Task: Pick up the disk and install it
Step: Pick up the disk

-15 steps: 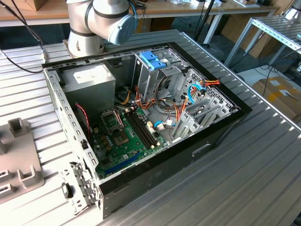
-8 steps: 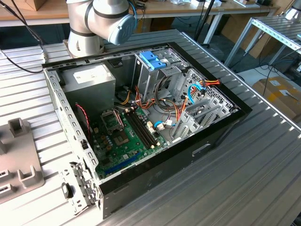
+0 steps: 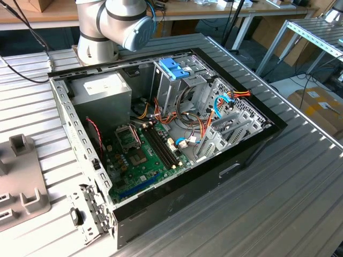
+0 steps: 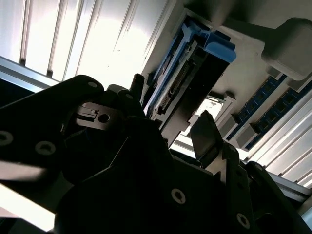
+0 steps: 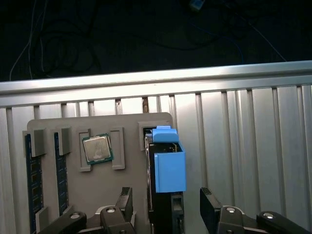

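Seemingly at the pick-up stage: on the grey holder [image 5: 73, 124], memory sticks [image 5: 31, 175] stand in their slots, a processor [image 5: 97, 148] lies beside them, and next comes the disk [image 5: 168, 168], upright on edge, its blue rail showing. The gripper [image 5: 165, 197] straddles it, fingers [image 5: 209, 207] spread wide, one to each face, neither visibly touching; nothing is held. Closing looks to call for pads square on the flat faces, clear of the rail. The open computer case [image 3: 161, 134] sits towards the exterior view's right of the holder
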Robot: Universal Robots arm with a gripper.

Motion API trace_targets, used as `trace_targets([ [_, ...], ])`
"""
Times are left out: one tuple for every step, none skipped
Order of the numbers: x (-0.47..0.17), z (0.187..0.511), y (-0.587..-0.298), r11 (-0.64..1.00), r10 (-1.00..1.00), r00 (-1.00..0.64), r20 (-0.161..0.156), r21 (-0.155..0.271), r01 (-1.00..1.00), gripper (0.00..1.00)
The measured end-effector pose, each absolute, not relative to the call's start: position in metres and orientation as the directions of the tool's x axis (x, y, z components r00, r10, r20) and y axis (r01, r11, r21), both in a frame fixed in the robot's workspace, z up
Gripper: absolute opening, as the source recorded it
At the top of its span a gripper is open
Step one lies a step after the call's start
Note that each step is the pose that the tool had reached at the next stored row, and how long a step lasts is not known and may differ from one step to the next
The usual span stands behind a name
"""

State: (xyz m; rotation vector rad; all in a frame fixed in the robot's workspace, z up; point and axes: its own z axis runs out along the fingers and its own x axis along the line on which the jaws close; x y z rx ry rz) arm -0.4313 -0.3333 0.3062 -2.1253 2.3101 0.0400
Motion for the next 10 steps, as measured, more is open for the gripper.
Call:
trace_targets([
  [-0.4313, 0.3062, -0.3332, 0.083, -0.996, -0.083, -0.019, 0.017, -0.996, 0.66],
  [-0.4313, 0.3062, -0.3332, 0.083, -0.996, -0.083, -0.019, 0.017, -0.996, 0.66],
  [-0.4313, 0.3062, -0.3332, 0.083, -0.996, -0.083, -0.019, 0.017, -0.996, 0.66],
  [-0.4313, 0.3062, -0.3331, 0.083, -0.996, -0.083, -0.019, 0.017, -0.996, 0.66],
  [-0.4313, 0.3062, -0.3331, 0.083, -0.996, -0.083, -0.019, 0.017, -0.996, 0.66],
  [-0.4313, 0.3062, -0.3332, 0.083, -0.996, -0.083, -0.019, 0.017, -0.996, 0.66],
  [-0.4313, 0.3062, -0.3331, 0.083, -0.996, -0.083, -0.019, 0.017, -0.996, 0.66],
  [-0.4313, 0.3062, -0.3331, 0.083, -0.996, -0.083, -0.019, 0.017, -0.996, 0.66],
  [-0.4313, 0.3062, -0.3331, 0.083, -0.996, -0.083, -0.019, 0.017, -0.996, 0.66],
  [-0.4313, 0.3062, -0.3331, 0.083, -0.996, -0.083, -0.019, 0.017, -0.996, 0.65],
])
